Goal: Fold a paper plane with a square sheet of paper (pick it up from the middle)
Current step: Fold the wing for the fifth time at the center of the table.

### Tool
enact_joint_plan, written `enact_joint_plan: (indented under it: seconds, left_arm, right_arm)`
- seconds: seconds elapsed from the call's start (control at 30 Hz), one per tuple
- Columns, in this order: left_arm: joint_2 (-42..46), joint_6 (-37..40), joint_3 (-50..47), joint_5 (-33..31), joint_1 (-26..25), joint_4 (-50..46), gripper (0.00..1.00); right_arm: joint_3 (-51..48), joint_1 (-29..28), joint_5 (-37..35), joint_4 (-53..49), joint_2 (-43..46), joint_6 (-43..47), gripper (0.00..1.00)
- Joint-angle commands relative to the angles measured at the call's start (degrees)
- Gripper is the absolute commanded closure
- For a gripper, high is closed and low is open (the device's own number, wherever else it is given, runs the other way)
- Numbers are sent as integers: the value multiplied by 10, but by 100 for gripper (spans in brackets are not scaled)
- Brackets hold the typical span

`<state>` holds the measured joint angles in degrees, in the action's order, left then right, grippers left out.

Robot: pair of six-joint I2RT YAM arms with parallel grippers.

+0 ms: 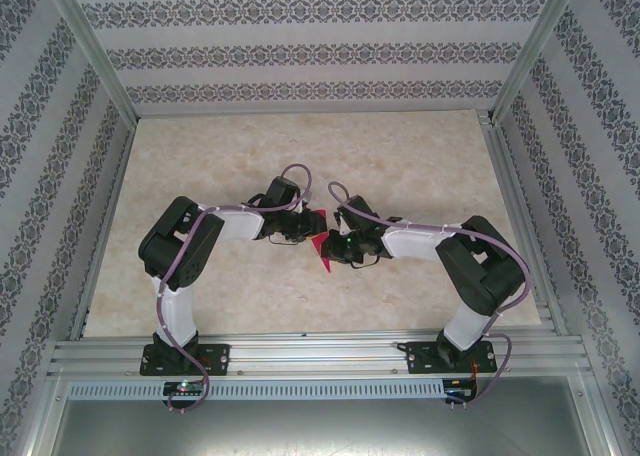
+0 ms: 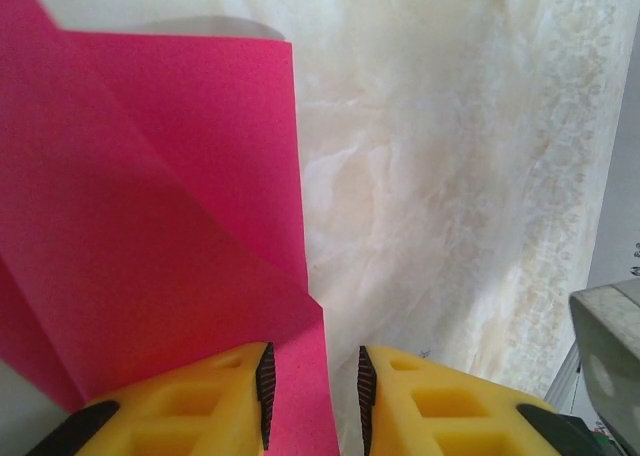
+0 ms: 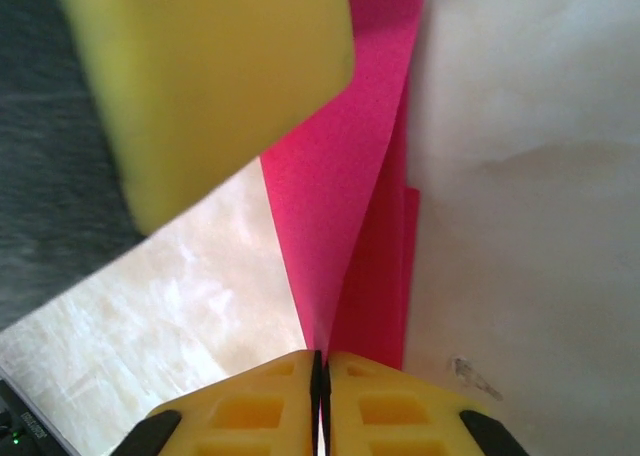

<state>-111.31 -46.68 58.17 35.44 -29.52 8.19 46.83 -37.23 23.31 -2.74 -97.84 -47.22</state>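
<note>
Item: thin magenta-pink paper sheet (image 1: 322, 256), part-folded.
Location: centre of beige marbled surface (image 1: 400, 156), betw. the two claws.
Top view: left claw (image 1: 303, 226) and right claw (image 1: 335, 246) meet at the sheet; jaws too small to judge here.
Left wrist view: left claw (image 2: 312, 381) released, jaws standing apart. Sheet (image 2: 150, 226) edge sits in the gap against one pad, w/ bare surface (image 2: 450, 176) showing beside the other. Diagonal crease and overlapping layers visible.
Right wrist view: right claw (image 3: 320, 361) clenched, yellow tips together, grasping the sheet (image 3: 340, 206) at its narrow end. Layers seen near edge-on, splayed apart.
Also in right wrist view: blurred yellow finger (image 3: 210, 76) of left claw, upper left, overlapping the sheet.
</note>
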Motion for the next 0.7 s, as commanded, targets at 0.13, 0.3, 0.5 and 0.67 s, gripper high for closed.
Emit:
enact_joint_plan:
  seconds: [0.13, 0.3, 0.5, 0.67]
  left_arm:
    - [-20, 17, 6, 3, -4, -32, 68]
    - [-21, 19, 8, 3, -4, -34, 69]
    - [-21, 19, 10, 5, -4, -36, 68]
    - [-21, 20, 12, 5, -4, -37, 69]
  right_arm:
    - [-22, 6, -3, 18, -14, -8, 93]
    - [-31, 9, 9, 38, -11, -17, 86]
    - [-15, 1, -14, 0, 27, 21, 74]
    - [-1, -13, -28, -18, 23, 44, 68]
